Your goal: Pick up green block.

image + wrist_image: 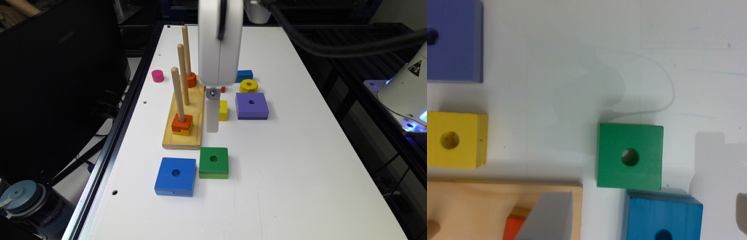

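a white table (283, 173) runs away from the camera in the exterior view, its top marked with a few small round holes near the edge and faint scratches. a dark metal rail (110, 146) borders it on the exterior view's left. beyond that rail stand a black monitor (60, 86) and, low in the corner, a bottle with a blue-grey lid (20, 196). on the exterior view's right a black frame sits beside the table, with a white robot base (407, 90) lit by blue lights. a thick black cable (333, 46) crosses the top.

the green block (214, 162) lies flat on the table, hole up, just beside the blue block (175, 176) and near the end of the wooden peg board (185, 116). in the wrist view the green block (630, 156) sits close to the blue block's (662, 217) edge; whether they touch cannot be told.

the gripper (212, 115) hangs above the table, between the peg board and a yellow block (223, 110), apart from the green block. its fingers are spread, with one grey tip at each side of the wrist view, gripping nothing.

further along lie a purple block (252, 105), a yellow nut-shaped piece (248, 86), a small blue piece (244, 75) and a pink cylinder (157, 75). orange pieces sit on two of the board's three pegs.
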